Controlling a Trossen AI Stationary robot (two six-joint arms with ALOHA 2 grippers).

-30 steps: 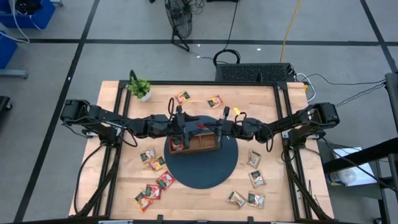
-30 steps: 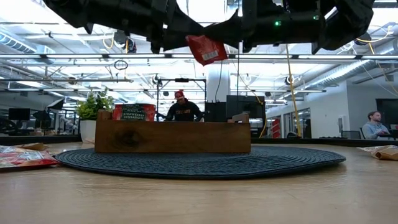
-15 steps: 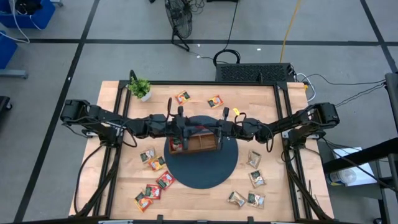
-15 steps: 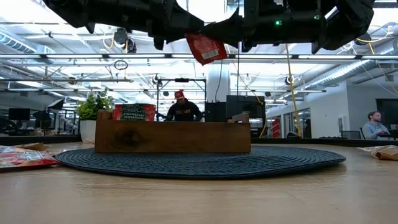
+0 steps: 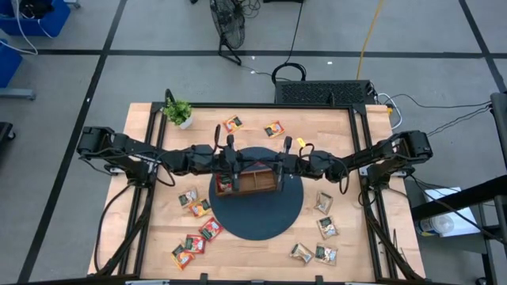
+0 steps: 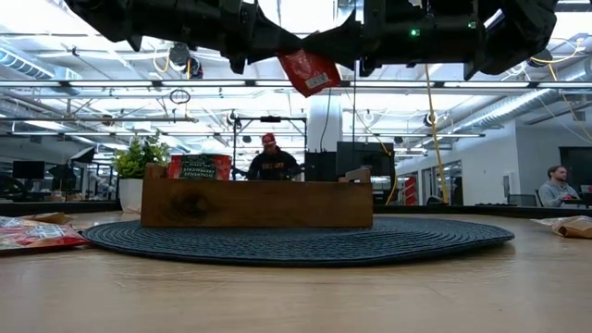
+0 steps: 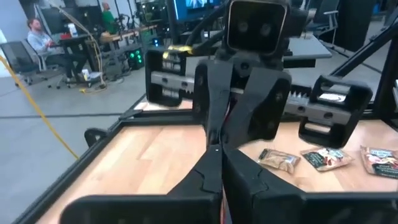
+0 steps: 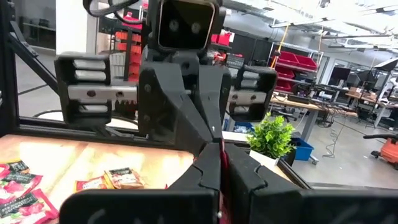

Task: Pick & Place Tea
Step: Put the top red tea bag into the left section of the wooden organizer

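Handing off a red foil tea sachet (image 6: 308, 71) above the brown wooden tray (image 6: 257, 203).
Left end effector (image 5: 238, 163) and right end effector (image 5: 273, 165) both clamped on it; one sachet trayed, most on tabletop (image 5: 348, 237).

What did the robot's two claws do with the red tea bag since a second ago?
The left gripper closed its fingers on the red tea bag, which the right gripper was already pinching, so both grip it now, high above the wooden tray. The bag tilted only a little. The tray, the round mat and the loose tea bags on the table stayed put.
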